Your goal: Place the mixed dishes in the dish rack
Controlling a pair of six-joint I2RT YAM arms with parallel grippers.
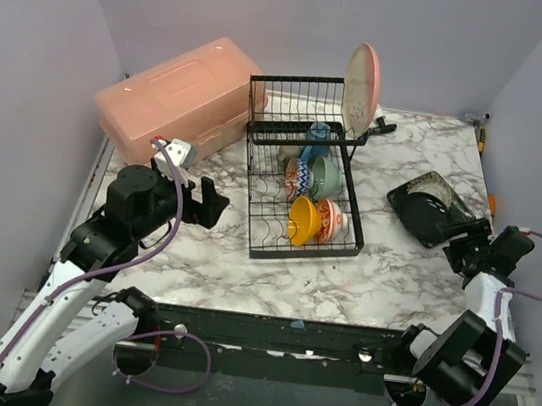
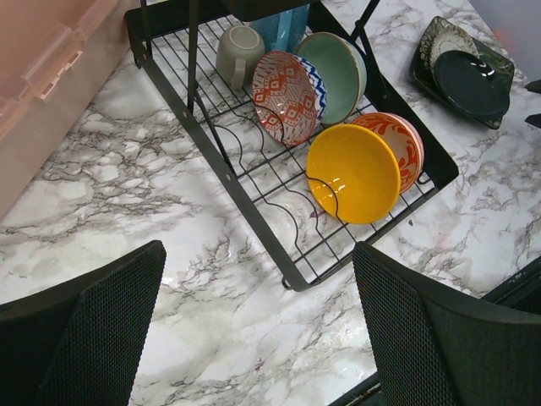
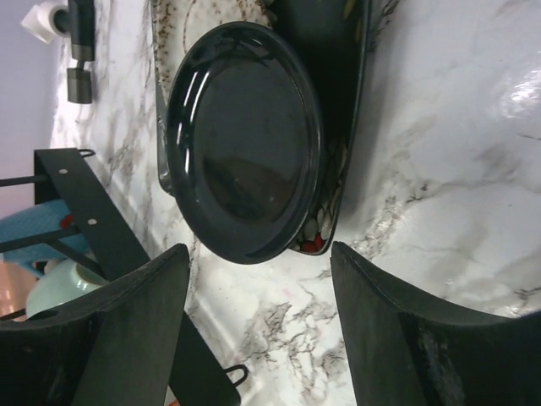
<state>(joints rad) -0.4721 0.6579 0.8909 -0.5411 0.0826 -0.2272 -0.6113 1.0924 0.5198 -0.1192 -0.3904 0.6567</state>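
- Dish rack (image 1: 299,182): stands mid-bench (image 1: 213,256), just right of the salmon-pink box (image 1: 179,99).
- Lower level of the rack, bowls on edge: yellow bowl (image 2: 352,173) at the near end, with an orange-patterned bowl (image 2: 401,139) touching behind it. Farther in are a red-and-blue patterned bowl (image 2: 286,97) and a mint green bowl (image 2: 338,72). A pale mug (image 2: 237,52) lies at the far end.
- Pink-cream plate (image 1: 361,89): upright at the rack's far right corner.
- Round dark plate (image 3: 245,144): outside the rack, lying on a patterned dark plate (image 3: 338,199) on the bench to the right.
- Left tool (image 2: 258,254): fingers wide apart, nothing between them, above the bench near the rack's near left corner.
- Right tool (image 3: 259,258): fingers apart, unclamped; the round dark plate's rim sits at the gap between the tips.
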